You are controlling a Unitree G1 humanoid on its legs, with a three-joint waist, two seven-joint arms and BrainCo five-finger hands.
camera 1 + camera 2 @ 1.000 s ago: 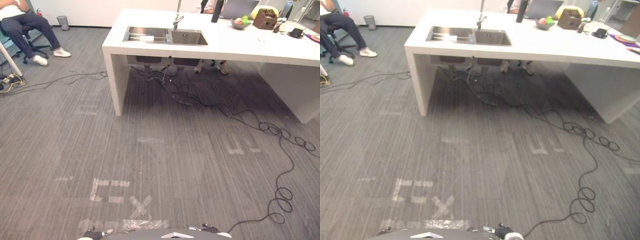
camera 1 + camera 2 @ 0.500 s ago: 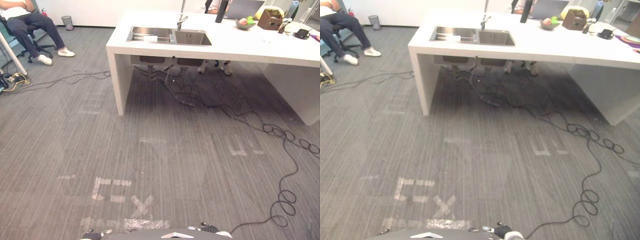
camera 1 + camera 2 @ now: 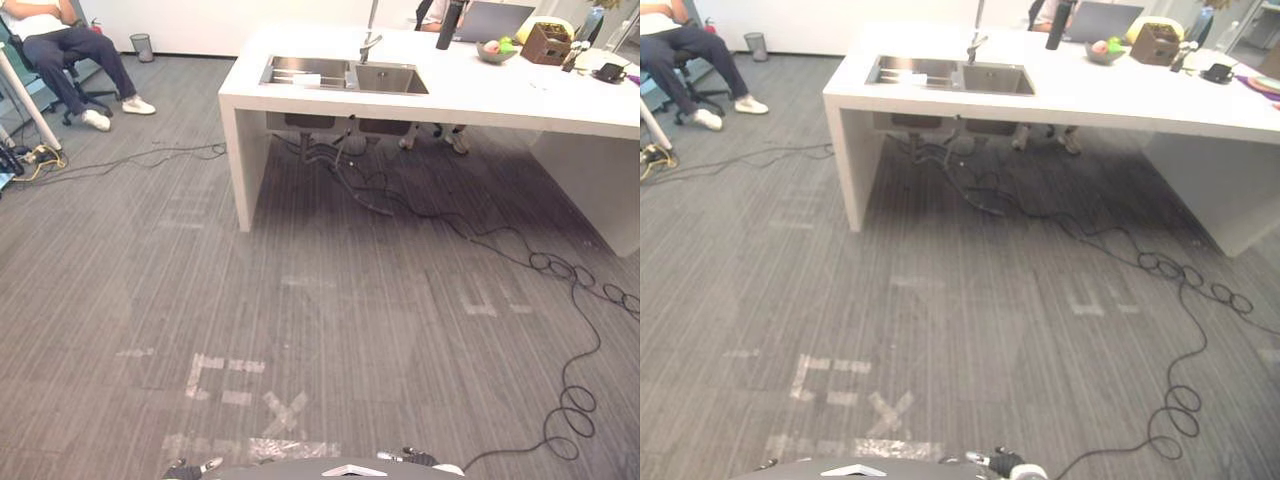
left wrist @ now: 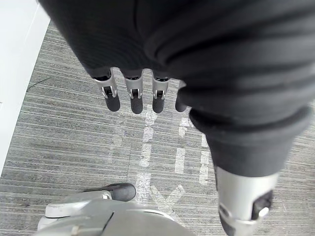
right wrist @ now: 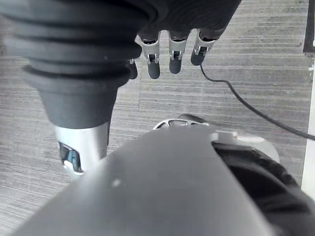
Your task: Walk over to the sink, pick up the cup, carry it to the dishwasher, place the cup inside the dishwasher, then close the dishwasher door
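The left hand (image 4: 136, 96) hangs over the grey carpet (image 3: 130, 290), its fingers straight and loose and nothing in them. Far off on the left side of the room a person (image 3: 60, 40) sits in an office chair (image 3: 84, 92), with a small bin (image 3: 144, 46) by the wall just beyond and thin cables (image 3: 150, 155) trailing across the floor near them. Close in front of the robot, pale tape marks (image 3: 240, 385) lie stuck to the carpet. Further ahead stands a white counter (image 3: 245, 160). Its sink (image 3: 345, 75) is set into the near left end, two steel basins side by side, and a faucet (image 3: 370, 40) rises behind them. A small pale thing (image 3: 305, 79) lies in the left basin – whether that is the cup I cannot tell from here. More cables (image 3: 360, 185) lie tangled on the floor under the counter. Along the counter top to the right come a dark bottle (image 3: 450, 25), an open laptop (image 3: 495, 20), a bowl of fruit (image 3: 495, 50) and a brown box (image 3: 552, 43), all well apart from the sink. The right hand (image 5: 172, 51) hangs the same way as the left – fingers relaxed and pointing down at the carpet, holding nothing.
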